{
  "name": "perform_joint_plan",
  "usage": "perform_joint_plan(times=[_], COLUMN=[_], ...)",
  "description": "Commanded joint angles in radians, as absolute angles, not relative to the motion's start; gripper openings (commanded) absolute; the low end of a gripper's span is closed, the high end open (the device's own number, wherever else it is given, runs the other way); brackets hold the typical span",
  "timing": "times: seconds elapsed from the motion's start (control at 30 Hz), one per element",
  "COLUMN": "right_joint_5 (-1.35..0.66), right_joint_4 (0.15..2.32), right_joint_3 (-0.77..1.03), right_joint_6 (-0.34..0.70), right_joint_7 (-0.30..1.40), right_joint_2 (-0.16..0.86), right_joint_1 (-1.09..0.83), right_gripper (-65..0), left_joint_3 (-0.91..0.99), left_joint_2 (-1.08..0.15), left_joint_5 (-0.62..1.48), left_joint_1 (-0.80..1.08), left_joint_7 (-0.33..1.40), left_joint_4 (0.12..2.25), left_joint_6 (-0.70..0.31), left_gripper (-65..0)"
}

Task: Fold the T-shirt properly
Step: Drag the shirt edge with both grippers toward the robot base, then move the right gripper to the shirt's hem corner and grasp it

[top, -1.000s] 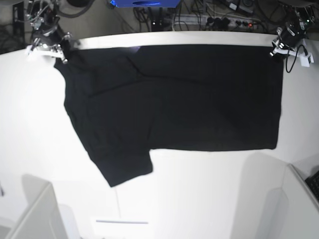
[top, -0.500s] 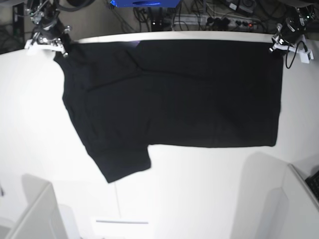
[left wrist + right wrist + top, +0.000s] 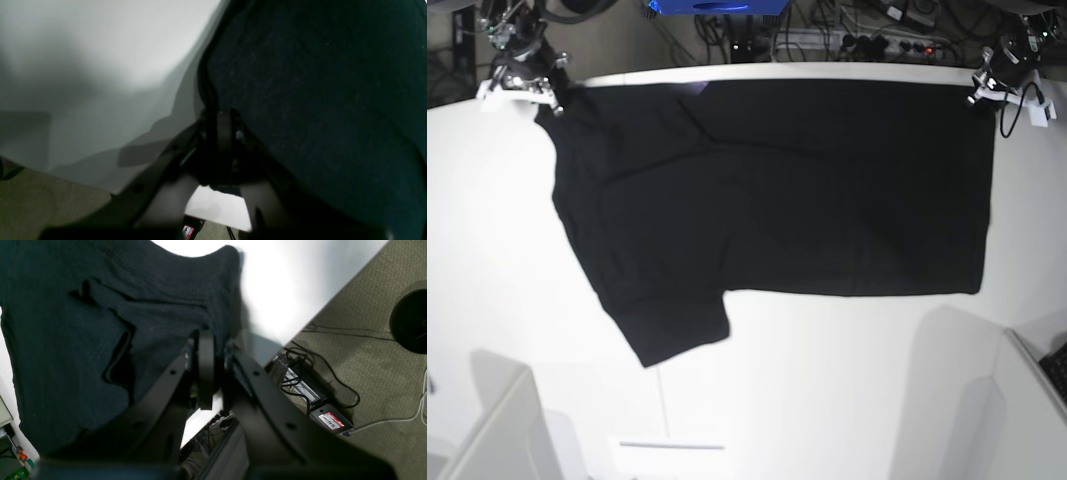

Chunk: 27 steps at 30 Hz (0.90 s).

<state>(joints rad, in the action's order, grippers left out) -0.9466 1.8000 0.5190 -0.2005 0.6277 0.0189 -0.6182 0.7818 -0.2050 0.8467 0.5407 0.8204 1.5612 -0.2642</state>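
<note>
free: bare white table on the near side of both grippers, open for passage | blocked: T-shirt spread between left gripper and right gripper | beyond them: table's far edge, cables on floor

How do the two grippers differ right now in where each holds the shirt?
The right gripper pinches the T-shirt at its sleeve-end far corner, where cloth bunches in folds; the left gripper pinches the straight hem-end far corner, where cloth lies smooth. Both are shut on fabric at the table's far edge.
</note>
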Motion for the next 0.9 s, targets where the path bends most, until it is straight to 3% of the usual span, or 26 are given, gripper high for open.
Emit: perform_joint_plan(times=[0.0,0.17,0.27,0.37,0.43,0.53,0.87], right_joint_5=[-0.955,-0.955,-0.955,-0.955,-0.955,-0.955,-0.954], right_joint_4=[1.817,1.817,1.817,1.817,1.817,1.817,1.839], right_joint_3=[0.529,0.53,0.53,0.53,0.53,0.532,0.688], right_joint_6=[-0.191,-0.191,-0.191,-0.191,-0.191,-0.191,-0.194], right_joint_7=[0.613,0.613,0.613,0.613,0.613,0.613,0.613], right_joint_2=[0.028,0.028,0.028,0.028,0.028,0.028,0.035], right_joint_1=[-0.622,-0.622,-0.622,-0.622,-0.622,-0.627,-0.641], right_gripper=[-65.0,-65.0,-63.2,-44.7,-32.4,-24.9,-25.4], left_joint_3=[0.794,0.794,0.796,0.796,0.796,0.797,1.018], left_joint_2=[-0.219,-0.22,-0.222,-0.222,-0.222,-0.222,-0.223], left_joint_5=[0.848,0.848,0.848,0.848,0.848,0.848,0.848], left_joint_1=[0.555,0.576,0.576,0.576,0.576,0.576,0.57], left_joint_7=[0.817,0.817,0.817,0.817,0.817,0.817,0.814], left_joint_4=[1.569,1.575,1.572,1.575,1.577,1.577,1.581], left_joint_6=[-0.265,-0.265,-0.265,-0.265,-0.265,-0.265,-0.266], left_gripper=[-65.0,-65.0,-45.9,-29.6,-22.9,-19.9,-20.1])
